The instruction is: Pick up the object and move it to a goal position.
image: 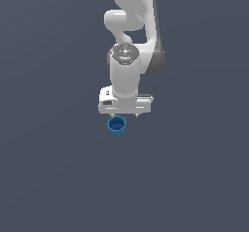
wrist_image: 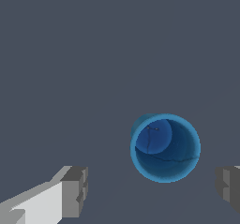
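Note:
The object is a small bright blue cup [image: 116, 126] with a hollow top, standing upright on the flat grey floor. In the exterior view it shows just below my white gripper [image: 125, 115], toward that view's left fingertip. In the wrist view I look down into the cup [wrist_image: 165, 147]; it lies ahead of the gap between my two grey fingertips [wrist_image: 75, 191], nearer the other pad [wrist_image: 228, 186]. My gripper [wrist_image: 152, 190] is open and empty, above the cup and not touching it.
The white arm [image: 131, 41] reaches down from the top of the exterior view. The grey floor [image: 48, 168] stretches around the cup on all sides. No goal marker shows.

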{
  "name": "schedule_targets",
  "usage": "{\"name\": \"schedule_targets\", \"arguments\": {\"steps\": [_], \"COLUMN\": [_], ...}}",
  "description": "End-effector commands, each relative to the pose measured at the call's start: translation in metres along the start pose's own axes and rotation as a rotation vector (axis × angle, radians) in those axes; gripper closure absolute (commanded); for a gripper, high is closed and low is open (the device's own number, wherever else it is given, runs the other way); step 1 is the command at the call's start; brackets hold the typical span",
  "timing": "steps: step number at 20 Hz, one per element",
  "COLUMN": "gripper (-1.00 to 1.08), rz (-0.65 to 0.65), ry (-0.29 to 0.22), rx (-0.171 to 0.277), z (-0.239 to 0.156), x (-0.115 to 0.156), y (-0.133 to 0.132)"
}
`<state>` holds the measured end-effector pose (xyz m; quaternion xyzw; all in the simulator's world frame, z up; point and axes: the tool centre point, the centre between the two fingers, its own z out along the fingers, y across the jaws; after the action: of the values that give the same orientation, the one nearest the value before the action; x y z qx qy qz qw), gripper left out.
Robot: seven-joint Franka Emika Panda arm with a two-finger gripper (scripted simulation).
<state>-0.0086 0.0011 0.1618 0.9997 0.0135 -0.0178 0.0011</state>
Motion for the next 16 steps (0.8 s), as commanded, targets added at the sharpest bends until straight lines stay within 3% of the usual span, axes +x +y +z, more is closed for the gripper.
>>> {"name": "schedule_targets", "arguments": {"steps": [1, 16], "gripper": [-0.20, -0.20], "rz": [0.000, 0.027], "ry": [0.000, 0.017], "rx": [0.000, -0.005], "z": [0.0000, 0.0012], "x": [0.0000, -0.0015], "y": [0.0000, 0.0093]}}
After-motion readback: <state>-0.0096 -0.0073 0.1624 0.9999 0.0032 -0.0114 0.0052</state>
